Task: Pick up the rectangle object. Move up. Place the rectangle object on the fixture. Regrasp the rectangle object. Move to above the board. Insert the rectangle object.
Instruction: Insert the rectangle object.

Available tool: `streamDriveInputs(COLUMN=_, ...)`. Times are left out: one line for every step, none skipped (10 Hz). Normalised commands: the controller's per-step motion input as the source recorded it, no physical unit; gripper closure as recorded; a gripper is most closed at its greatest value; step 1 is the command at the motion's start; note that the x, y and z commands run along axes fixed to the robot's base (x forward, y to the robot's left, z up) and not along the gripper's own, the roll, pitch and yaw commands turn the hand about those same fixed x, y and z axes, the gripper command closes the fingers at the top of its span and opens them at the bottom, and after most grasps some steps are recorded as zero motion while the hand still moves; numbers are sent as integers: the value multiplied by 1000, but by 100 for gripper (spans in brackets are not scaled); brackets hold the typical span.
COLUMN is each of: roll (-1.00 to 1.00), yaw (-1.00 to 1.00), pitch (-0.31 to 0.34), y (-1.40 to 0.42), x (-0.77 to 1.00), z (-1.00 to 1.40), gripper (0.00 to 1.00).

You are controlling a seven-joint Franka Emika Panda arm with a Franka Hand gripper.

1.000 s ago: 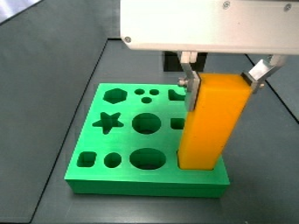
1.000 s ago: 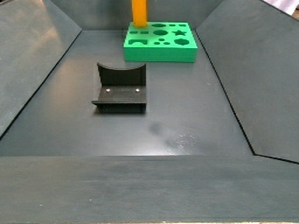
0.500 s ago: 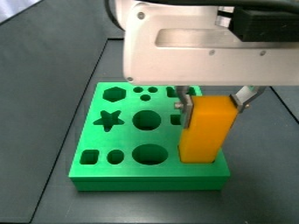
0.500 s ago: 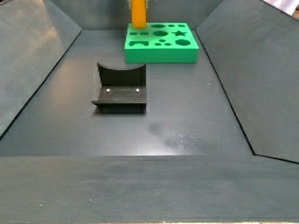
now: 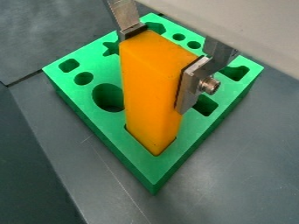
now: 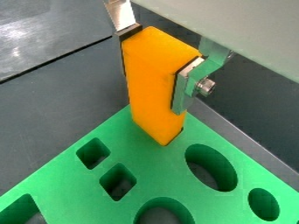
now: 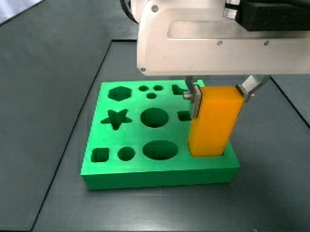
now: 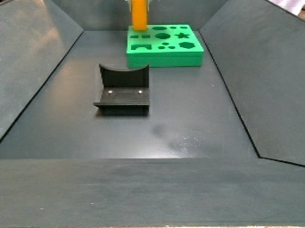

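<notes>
The tool [image 5: 163,54] clamps the rectangle object [image 5: 158,92] upright, its lower end in the slot at a corner of the board [image 5: 82,92]. A slight tilt could jam it.

Gripper [image 7: 222,88]: white housing, flat silver fingers [image 5: 194,80], several screws.

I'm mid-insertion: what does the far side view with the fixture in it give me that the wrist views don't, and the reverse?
Only that side view shows the fixture, standing empty on the floor, apart from the board; the gripper is almost wholly out of frame there.

A wrist view shows the gripper with its jaws shut on the rectangle object, near its upper end, and the block's lower end inside the board's slot at a corner.

Both show the rectangle object upright at the board's edge.
</notes>
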Motion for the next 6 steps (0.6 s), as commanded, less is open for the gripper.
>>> streamDriveInputs(roll=340, yaw=354, pitch=-220, y=-211, x=-231, z=-409, gripper=100)
streamDriveInputs(roll=134, yaw=251, pitch=-183, y=-77, x=-86, z=-146, gripper=100)
streamDriveInputs(roll=0, yaw=0, pitch=-44, y=0, x=-46, z=0, gripper=100)
streamDriveInputs(roll=0, yaw=0, pitch=-39, y=0, x=-9, z=0, gripper=100)
streamDriveInputs(roll=0, yaw=0, pitch=-51, y=0, x=-37, z=0, gripper=100)
streamDriveInputs(roll=0, yaw=0, pitch=0, y=0, x=0, z=0, gripper=100)
